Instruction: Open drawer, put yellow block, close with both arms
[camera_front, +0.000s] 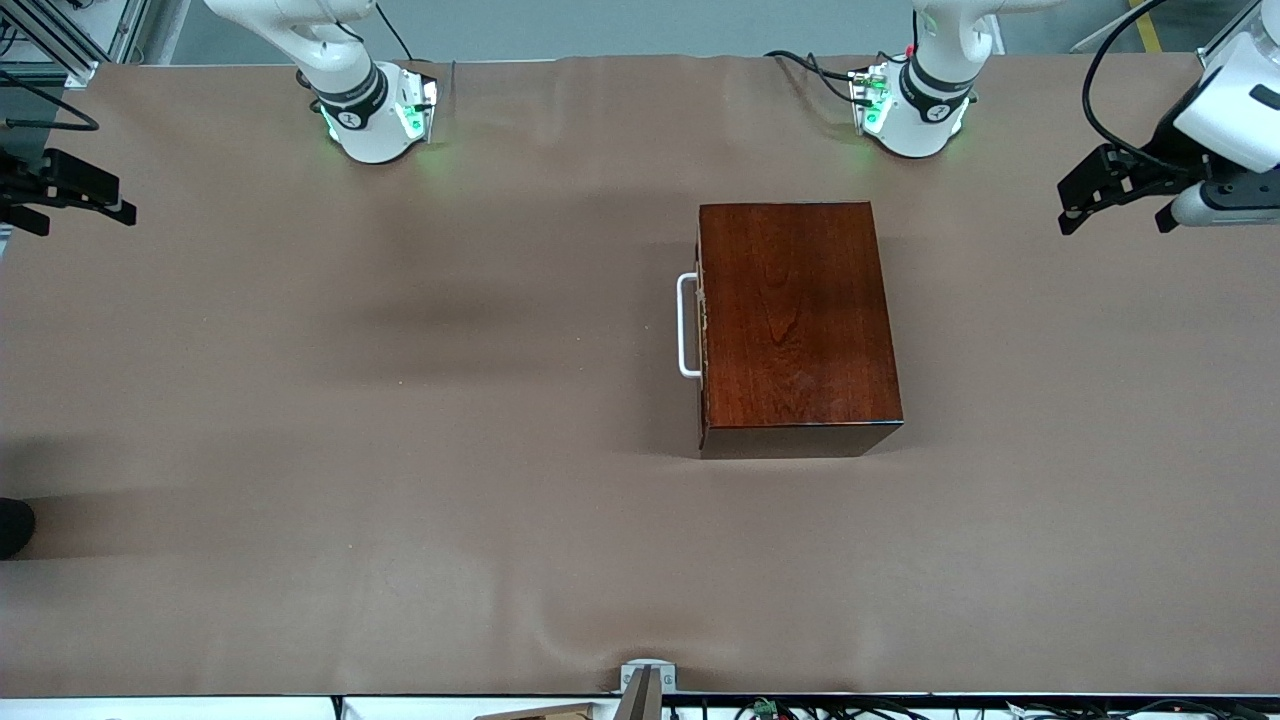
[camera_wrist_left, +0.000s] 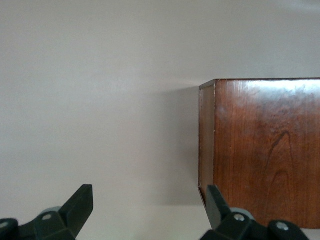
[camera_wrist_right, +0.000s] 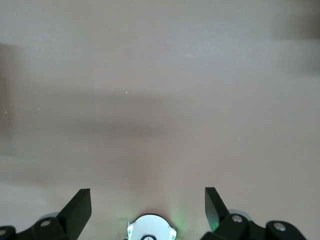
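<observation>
Hands (camera_front: 1110, 200) apart; drawer (camera_front: 703, 325) handle toward right arm's end.

We find no text, label, brand, number or sign that we can read in any of the views. The only marks we see are small dark emblems on the white arm bases (camera_front: 352, 118) (camera_front: 938, 112), and we cannot make them out as letters or figures.
</observation>
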